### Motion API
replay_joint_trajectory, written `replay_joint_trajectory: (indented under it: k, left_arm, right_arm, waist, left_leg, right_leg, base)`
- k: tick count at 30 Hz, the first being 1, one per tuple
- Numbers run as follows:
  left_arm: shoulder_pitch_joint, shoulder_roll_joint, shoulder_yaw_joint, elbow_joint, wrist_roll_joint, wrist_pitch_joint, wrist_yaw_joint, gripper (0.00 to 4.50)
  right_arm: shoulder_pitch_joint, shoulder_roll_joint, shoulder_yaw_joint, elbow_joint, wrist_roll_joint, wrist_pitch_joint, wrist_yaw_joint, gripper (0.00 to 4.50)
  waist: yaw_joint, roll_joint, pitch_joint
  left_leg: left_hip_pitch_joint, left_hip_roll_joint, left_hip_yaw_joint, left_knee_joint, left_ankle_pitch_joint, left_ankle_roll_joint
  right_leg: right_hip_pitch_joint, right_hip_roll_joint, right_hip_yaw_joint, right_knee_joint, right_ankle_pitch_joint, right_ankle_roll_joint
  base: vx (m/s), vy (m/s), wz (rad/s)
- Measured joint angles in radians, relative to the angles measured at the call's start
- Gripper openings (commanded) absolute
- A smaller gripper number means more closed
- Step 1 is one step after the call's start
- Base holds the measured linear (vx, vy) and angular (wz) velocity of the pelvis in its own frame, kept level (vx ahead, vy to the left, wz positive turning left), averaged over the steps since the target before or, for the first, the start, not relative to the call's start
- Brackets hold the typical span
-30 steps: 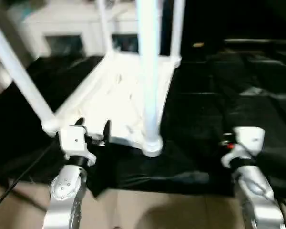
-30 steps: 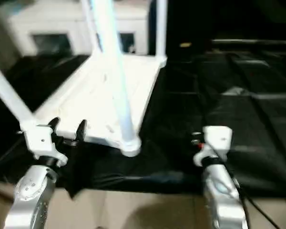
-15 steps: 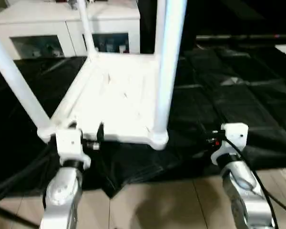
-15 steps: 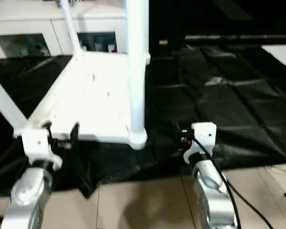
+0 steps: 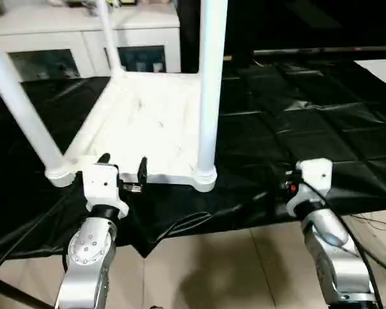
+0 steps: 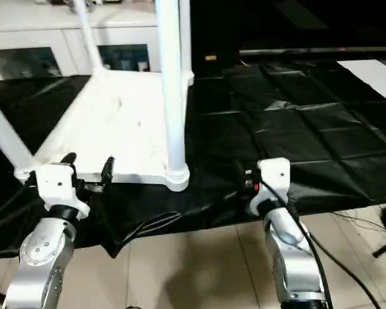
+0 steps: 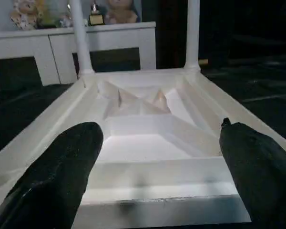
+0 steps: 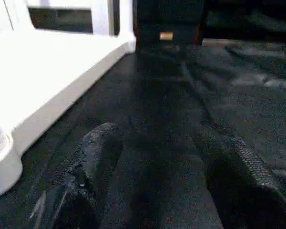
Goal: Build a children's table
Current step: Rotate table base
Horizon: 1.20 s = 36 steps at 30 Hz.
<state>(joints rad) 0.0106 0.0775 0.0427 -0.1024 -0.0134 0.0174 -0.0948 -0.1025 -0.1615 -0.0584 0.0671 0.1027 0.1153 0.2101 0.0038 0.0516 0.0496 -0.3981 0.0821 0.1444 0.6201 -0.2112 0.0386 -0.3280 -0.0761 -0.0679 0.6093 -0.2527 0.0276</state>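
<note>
The children's table (image 5: 148, 122) lies upside down on a black sheet, its ribbed underside (image 7: 148, 138) facing up. White tube legs stand in its corner sockets: one at the near right (image 5: 209, 84), one at the near left (image 5: 26, 109), two at the far corners (image 7: 78, 38) (image 7: 193, 33). My left gripper (image 5: 123, 166) is open, right at the tabletop's near edge between the two near legs, with nothing between its fingers (image 7: 57, 171). My right gripper (image 8: 167, 143) hangs open low over the black sheet, just right of the near right corner socket (image 8: 2, 162), and holds nothing.
A white cabinet (image 5: 83, 38) with glass doors stands behind the table, with stuffed toys (image 7: 24, 12) on top. The black sheet (image 5: 296, 116) spreads far to the right. Light floor tiles (image 5: 231, 270) lie in front of it, and cables (image 6: 367, 225) trail at the right.
The whole picture has shifted and sharpened as the camera moved. The left gripper roughly keeps its place beside the table's near edge, the right one has moved, and their openings have not changed.
</note>
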Motion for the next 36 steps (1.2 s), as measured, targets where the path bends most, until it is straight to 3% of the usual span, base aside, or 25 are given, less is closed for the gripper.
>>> replay_joint_trajectory:
  k: [2,5,8,12,16,18,19,20,21,22,23,24,25,26,27,28,29,30,31,32,33,34,35,36]
  left_arm:
    - [0.004,0.003,0.000,0.000,0.001,0.004,-0.001,4.49]
    - [0.007,0.010,0.000,0.001,0.002,0.006,-0.005,4.49]
    - [0.002,0.014,0.002,0.001,0.006,0.010,-0.003,4.49]
    - [-0.011,0.020,0.001,0.001,0.006,0.022,-0.007,4.49]
    - [-0.016,0.020,-0.002,0.002,0.004,0.026,-0.010,4.49]
    - [-0.016,0.024,0.000,0.002,-0.002,0.029,-0.010,4.49]
    - [-0.014,0.029,0.003,0.002,-0.004,0.030,-0.010,4.49]
    - [-0.012,0.033,0.017,0.007,-0.006,0.035,-0.010,4.49]
    - [-0.012,0.033,0.023,0.010,-0.009,0.041,-0.010,4.49]
    - [-0.016,0.033,0.022,0.010,-0.011,0.042,-0.010,4.49]
    - [-0.019,0.031,0.021,0.008,-0.012,0.043,-0.011,4.49]
    - [-0.022,0.022,0.012,0.009,-0.013,0.045,-0.012,4.49]
    - [-0.013,0.008,-0.004,0.012,-0.014,0.046,-0.015,4.49]
    - [-0.004,0.007,-0.012,0.012,-0.014,0.047,-0.022,4.49]
    - [-0.005,0.008,-0.012,0.011,-0.014,0.047,-0.023,4.49]
    - [-0.005,0.012,-0.011,0.008,-0.015,0.047,-0.025,4.49]
    - [-0.006,0.018,-0.008,0.007,-0.017,0.047,-0.027,4.49]
    - [-0.007,0.025,-0.002,0.007,-0.022,0.047,-0.028,4.49]
    - [-0.002,0.033,0.006,0.007,-0.025,0.048,-0.029,4.49]
    - [-0.001,0.038,0.023,0.010,-0.029,0.050,-0.029,4.49]
    - [-0.001,0.042,0.028,0.010,-0.031,0.051,-0.029,4.49]
    - [-0.004,0.042,0.028,0.010,-0.032,0.051,-0.029,4.49]
    - [-0.006,0.041,0.027,0.009,-0.033,0.051,-0.030,4.49]
    - [-0.006,0.041,0.027,0.008,-0.036,0.051,-0.032,4.49]
  right_arm:
    - [-0.017,0.000,0.000,0.011,0.001,0.000,0.006,2.85]
    - [-0.020,0.001,0.000,0.011,0.002,-0.002,0.008,2.85]
    - [-0.020,0.002,0.002,0.012,0.005,-0.008,0.012,2.85]
    - [-0.020,0.004,0.002,0.012,0.010,-0.009,0.012,2.85]
    - [-0.020,0.003,-0.012,0.013,0.011,-0.010,0.012,2.85]
    - [-0.020,0.003,-0.011,0.013,0.010,-0.012,0.013,2.85]
    - [-0.023,0.006,-0.002,0.014,0.007,-0.013,0.013,2.85]
    - [-0.030,0.018,0.018,0.012,0.006,-0.013,0.014,2.85]
    - [-0.027,0.023,0.028,0.012,0.005,-0.013,0.014,2.85]
    - [-0.024,0.022,0.028,0.012,0.002,-0.014,0.012,2.85]
    - [-0.021,0.021,0.021,0.012,0.001,-0.015,0.006,2.85]
    - [-0.020,0.018,0.011,0.013,0.002,-0.018,-0.001,2.85]
    - [-0.015,0.018,-0.002,0.016,0.004,-0.017,-0.009,2.85]
    - [-0.015,0.018,-0.021,0.016,0.009,-0.017,-0.017,2.85]
    - [-0.015,0.017,-0.030,0.016,0.010,-0.017,-0.020,2.85]
    - [-0.017,0.016,-0.032,0.016,0.010,-0.017,-0.023,2.85]
    - [-0.019,0.013,-0.031,0.016,0.009,-0.018,-0.024,2.85]
    - [-0.022,0.020,-0.029,0.016,0.008,-0.019,-0.024,2.85]
    - [-0.024,0.027,-0.011,0.017,0.007,-0.019,-0.021,2.85]
    - [-0.032,0.037,0.011,0.017,0.006,-0.019,-0.014,2.85]
    - [-0.034,0.037,0.018,0.017,0.006,-0.019,-0.012,2.85]
    - [-0.035,0.033,0.018,0.017,0.005,-0.020,-0.011,2.85]
    - [-0.035,0.029,0.016,0.016,0.005,-0.020,-0.011,2.85]
    - [-0.036,0.028,0.014,0.016,0.004,-0.020,-0.011,2.85]
  waist:
    - [-0.001,-0.001,0.000]
    - [-0.001,-0.002,-0.001]
    - [-0.002,-0.002,-0.002]
    - [-0.006,0.000,-0.003]
    - [0.010,0.006,-0.007]
    - [0.016,0.012,-0.011]
    - [0.013,0.013,-0.011]
    - [-0.001,0.013,-0.011]
    - [-0.005,0.012,-0.011]
    - [-0.007,0.010,-0.011]
    - [-0.015,-0.008,-0.011]
    - [-0.014,-0.020,-0.008]
    - [-0.007,-0.017,-0.007]
    - [0.013,-0.010,-0.005]
    - [0.027,-0.003,-0.003]
    - [0.038,0.006,-0.004]
    - [0.045,0.021,-0.009]
    - [0.039,0.025,-0.010]
    - [0.033,0.021,-0.010]
    - [0.028,0.018,-0.010]
    - [0.023,0.018,-0.011]
    - [0.018,0.016,-0.010]
    - [0.010,0.005,-0.012]
    - [0.007,-0.015,-0.011]
  left_leg:
    - [0.004,0.000,0.000,0.000,0.000,0.001]
    - [0.023,0.001,0.002,-0.014,-0.003,0.004]
    - [0.034,0.000,0.004,-0.019,-0.014,0.009]
    - [0.035,-0.002,0.004,-0.013,-0.026,0.026]
    - [0.024,0.000,0.000,0.002,-0.043,0.048]
    - [0.031,0.000,-0.004,0.007,-0.053,0.030]
    - [0.037,-0.001,-0.008,0.008,-0.057,0.026]
    - [0.043,-0.004,-0.010,0.015,-0.062,0.028]
    - [0.050,-0.008,-0.017,0.018,-0.067,0.030]
    - [0.049,-0.026,-0.046,0.021,-0.067,0.030]
    - [0.049,-0.056,-0.068,0.022,-0.066,0.032]
    - [0.041,-0.070,-0.072,0.033,-0.068,0.032]
    - [0.044,-0.065,-0.072,0.041,-0.072,0.039]
    - [0.048,-0.043,-0.060,0.064,-0.084,0.058]
    - [0.048,-0.021,-0.060,0.079,-0.085,0.058]
    - [0.050,0.007,-0.061,0.069,-0.085,0.056]
    - [0.051,0.034,-0.052,0.052,-0.074,-0.019]
    - [0.066,0.034,-0.049,0.041,-0.071,-0.042]
    - [0.067,0.030,-0.048,0.036,-0.071,-0.040]
    - [0.069,0.026,-0.048,0.037,-0.076,-0.033]
    - [0.076,0.024,-0.048,0.037,-0.080,-0.029]
    - [0.083,0.021,-0.047,0.034,-0.082,-0.027]
    - [0.088,0.010,-0.041,0.031,-0.084,-0.027]
    - [0.093,-0.004,-0.028,0.030,-0.089,-0.030]
  right_leg:
    - [0.005,0.000,-0.001,-0.005,-0.001,0.002]
    - [0.031,0.002,-0.005,-0.032,-0.001,0.000]
    - [0.040,0.002,-0.004,-0.039,-0.006,-0.005]
    - [0.045,0.000,-0.001,-0.031,-0.026,0.000]
    - [0.055,0.003,-0.004,-0.035,-0.037,0.006]
    - [0.057,0.004,-0.007,-0.031,-0.045,0.005]
    - [0.043,0.003,-0.007,-0.005,-0.053,-0.008]
    - [0.009,0.001,0.002,0.077,-0.062,-0.012]
    - [-0.013,0.001,0.004,0.119,-0.064,-0.004]
    - [-0.035,0.001,0.007,0.128,-0.066,0.010]
    - [-0.038,-0.004,0.035,0.059,-0.060,0.022]
    - [-0.026,-0.015,0.047,0.049,-0.026,0.026]
    - [-0.016,-0.015,0.042,0.043,-0.030,0.019]
    - [0.003,-0.006,0.049,0.030,-0.030,0.014]
    - [0.018,-0.001,0.051,0.023,-0.028,0.008]
    - [0.031,0.007,0.050,0.014,-0.028,0.008]
    - [0.041,0.016,0.048,0.005,-0.029,0.004]
    - [0.038,0.018,0.047,0.005,-0.035,-0.016]
    - [0.034,0.018,0.046,0.016,-0.048,-0.063]
    - [0.012,0.016,0.035,0.062,-0.057,-0.094]
    - [-0.005,0.015,0.027,0.096,-0.058,-0.085]
    - [-0.024,0.016,0.022,0.115,-0.055,-0.064]
    - [-0.047,0.014,0.024,0.100,-0.044,-0.048]
    - [-0.053,0.003,0.031,0.053,-0.036,-0.045]
  base:
    - [0.060,0.010,-0.05]
    - [0.093,0.013,-0.02]
    - [0.111,0.008,0.01]
    - [0.106,-0.011,0.01]
    - [0.046,-0.012,0.03]
    - [0.073,0.004,0.05]
    - [0.098,-0.003,0.00]
    - [0.098,-0.003,0.00]
    - [0.000,0.000,0.00]
    - [-0.010,-0.048,0.29]
    - [-0.010,-0.048,0.29]
    - [-0.036,-0.086,0.59]
    - [0.000,-0.053,0.47]
    - [0.000,-0.053,0.47]
    - [0.049,0.002,0.21]
    - [0.051,0.026,0.17]
    - [0.051,0.026,0.17]
    - [0.063,0.051,0.21]
    - [0.081,0.057,0.21]
    - [0.081,0.057,0.21]
    - [0.088,0.049,0.07]
    - [0.066,0.022,0.05]
    - [0.066,0.022,0.05]
    - [0.058,-0.013,0.04]
